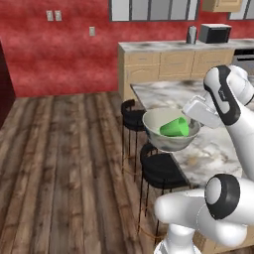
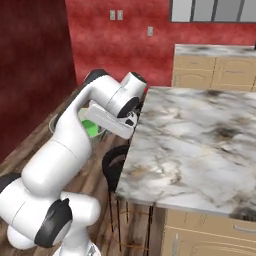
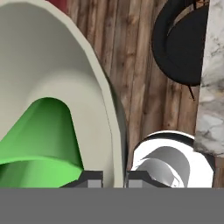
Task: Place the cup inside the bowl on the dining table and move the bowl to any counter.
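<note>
Gripper point(image 3: 114, 178) clamps the rim of the round grey-beige bowl point(image 1: 166, 139), small green tapered cup point(image 1: 175, 127) inside, off the marble dining table point(image 1: 218, 149) edge; next, carry level to a counter point(image 1: 173, 46).

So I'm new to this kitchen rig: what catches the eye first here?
The bright green cup lying on its side inside the bowl, which the gripper holds by its rim, raised off the marble dining table's edge above the black stools. Behind it, a deep red wall and wooden floor.
</note>
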Controlling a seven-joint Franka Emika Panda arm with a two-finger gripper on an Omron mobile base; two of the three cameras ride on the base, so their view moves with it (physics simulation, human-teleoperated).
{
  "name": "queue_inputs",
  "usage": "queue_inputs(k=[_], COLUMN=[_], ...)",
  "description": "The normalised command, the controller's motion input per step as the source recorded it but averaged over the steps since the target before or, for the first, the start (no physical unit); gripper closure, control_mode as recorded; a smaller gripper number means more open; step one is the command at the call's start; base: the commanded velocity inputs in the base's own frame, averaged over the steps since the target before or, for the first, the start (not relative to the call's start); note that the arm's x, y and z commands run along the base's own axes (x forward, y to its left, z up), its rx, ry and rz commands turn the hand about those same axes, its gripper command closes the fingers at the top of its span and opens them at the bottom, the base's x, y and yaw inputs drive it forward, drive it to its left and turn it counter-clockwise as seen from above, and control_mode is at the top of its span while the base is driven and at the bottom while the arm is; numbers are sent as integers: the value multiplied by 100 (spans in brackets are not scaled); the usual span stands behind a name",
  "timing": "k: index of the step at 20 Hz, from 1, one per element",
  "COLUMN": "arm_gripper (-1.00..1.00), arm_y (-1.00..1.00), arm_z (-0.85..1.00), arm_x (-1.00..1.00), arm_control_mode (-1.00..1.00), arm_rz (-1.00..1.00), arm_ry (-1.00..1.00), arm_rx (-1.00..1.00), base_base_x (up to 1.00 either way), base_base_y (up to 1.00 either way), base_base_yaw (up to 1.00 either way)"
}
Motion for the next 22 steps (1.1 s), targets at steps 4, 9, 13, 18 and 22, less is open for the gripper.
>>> queue_inputs(k=[4, 9, 13, 18, 22], arm_gripper=[100, 100, 100, 100, 100], arm_y=[0, 0, 0, 0, 0], arm_z=[0, 0, 0, 0, 0], arm_x=[0, 0, 0, 0, 0], arm_control_mode=[100, 100, 100, 100, 100], arm_rz=[0, 0, 0, 0, 0], arm_ry=[0, 0, 0, 0, 0], arm_rx=[0, 0, 0, 0, 0], base_base_x=[5, 36, 69, 92, 100], base_base_y=[95, 84, 95, 99, 66], base_base_yaw=[0, 0, 0, 0, 0])
